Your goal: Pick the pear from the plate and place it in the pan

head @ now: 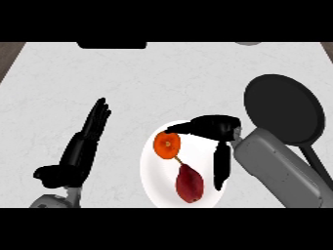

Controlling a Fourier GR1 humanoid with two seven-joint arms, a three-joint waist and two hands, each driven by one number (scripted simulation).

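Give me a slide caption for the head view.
Right hand hovers over white plate holding orange fruit and dark red pear; black pan waits right.

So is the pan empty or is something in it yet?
Empty: the pan shows only bare black surface. Both fruits remain on the plate.

No legible text, labels, brand marks, numbers or signs anywhere in the head view. Surfaces checked: none carries readable markings.
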